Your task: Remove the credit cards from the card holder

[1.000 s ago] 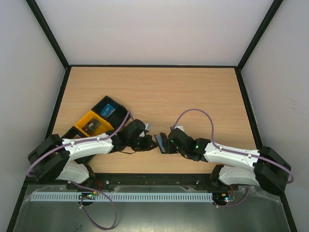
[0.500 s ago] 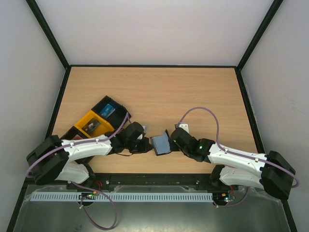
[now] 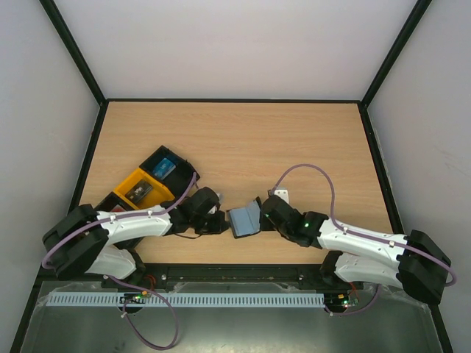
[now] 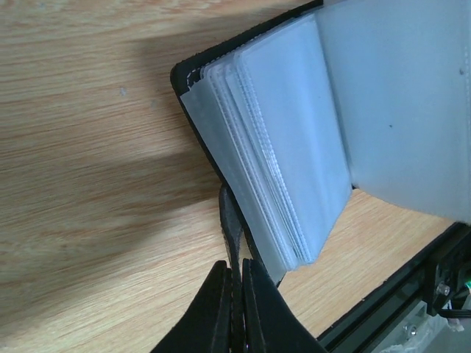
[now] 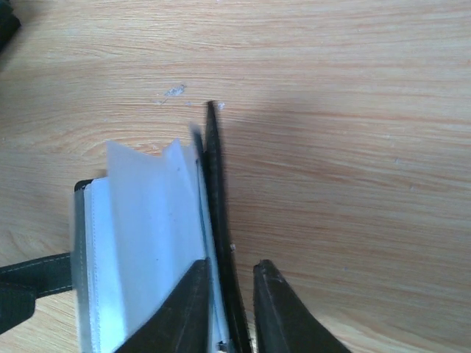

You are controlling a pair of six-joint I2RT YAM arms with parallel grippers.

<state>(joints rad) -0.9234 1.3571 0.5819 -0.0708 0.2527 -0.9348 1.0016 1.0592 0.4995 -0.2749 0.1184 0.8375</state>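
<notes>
The card holder (image 3: 243,219) lies open on the table between my two grippers, its grey-blue sleeves facing up. My left gripper (image 3: 219,220) is shut on the thin black cover flap (image 4: 229,220), with the stack of pale translucent sleeves (image 4: 287,147) just to the right of it. My right gripper (image 5: 231,265) straddles the other black cover (image 5: 215,184). Its left finger (image 5: 193,301) rests against the sleeves (image 5: 140,243), and a gap shows between the cover and the right finger (image 5: 276,309). No credit cards show among the sleeves. A blue card (image 3: 163,166) lies in the black tray.
A black tray (image 3: 176,158) and an orange tray (image 3: 125,180) stand at the left behind my left arm. A small white part of the gripper shows beside my right wrist. The table's near edge rail (image 4: 412,294) runs close in front of the holder.
The holder has swung open from a narrow dark edge to a spread panel. My right gripper's jaws have narrowed around its cover. The left gripper has drawn slightly left, staying shut.
</notes>
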